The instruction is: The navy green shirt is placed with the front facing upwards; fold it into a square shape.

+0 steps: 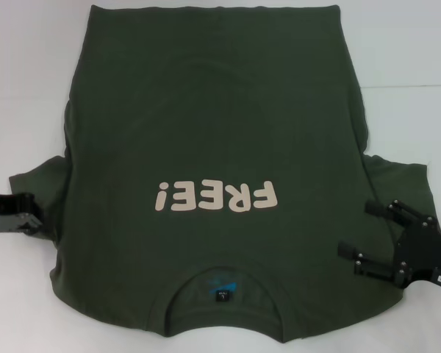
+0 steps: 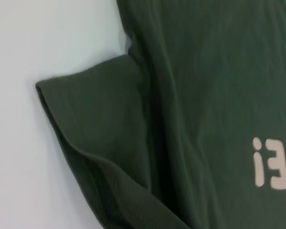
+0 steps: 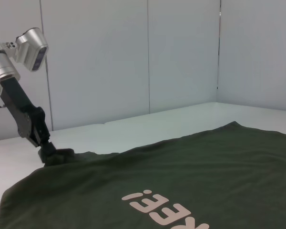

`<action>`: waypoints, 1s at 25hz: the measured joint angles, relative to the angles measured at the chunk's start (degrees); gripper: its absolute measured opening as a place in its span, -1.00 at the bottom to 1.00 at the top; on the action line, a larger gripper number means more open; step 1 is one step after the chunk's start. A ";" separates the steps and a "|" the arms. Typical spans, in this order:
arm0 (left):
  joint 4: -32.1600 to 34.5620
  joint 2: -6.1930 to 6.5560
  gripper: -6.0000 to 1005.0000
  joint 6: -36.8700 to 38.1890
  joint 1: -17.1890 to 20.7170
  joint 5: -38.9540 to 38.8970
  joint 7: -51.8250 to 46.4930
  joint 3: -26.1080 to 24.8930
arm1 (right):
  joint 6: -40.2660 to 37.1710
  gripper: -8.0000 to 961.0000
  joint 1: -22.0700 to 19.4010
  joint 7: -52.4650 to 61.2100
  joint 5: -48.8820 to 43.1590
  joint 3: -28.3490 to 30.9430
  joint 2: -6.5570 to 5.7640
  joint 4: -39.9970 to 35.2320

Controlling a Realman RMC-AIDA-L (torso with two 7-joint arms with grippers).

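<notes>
Grippers flank the shirt [image 1: 213, 147], one at each sleeve. Left gripper [image 1: 31, 215] sits at the tip of the shirt's left sleeve; the right wrist view shows its fingers [image 3: 51, 153] down at a bunched bit of that sleeve, pinching the cloth. Right gripper [image 1: 367, 234] hovers over the shirt's right sleeve with its two black fingers spread apart, grasping nothing. The shirt lies flat, front up, on a white table [image 1: 22, 88], collar [image 1: 222, 294] toward the robot and cream lettering [image 1: 216, 196] reading upside down from the head camera. Only the head view shows the blue neck label [image 1: 222, 285] inside the collar. Only the left wrist view shows the left sleeve [image 2: 97, 129] close up, its hem lifted and creased beside the body of the shirt. Only the right wrist view shows the pale wall panels [image 3: 133, 57] behind the table.
</notes>
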 joint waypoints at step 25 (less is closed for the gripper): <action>5.92 1.11 -0.96 -0.89 1.54 -2.64 3.15 -9.07 | 0.01 0.96 0.50 0.00 0.00 0.00 0.09 0.09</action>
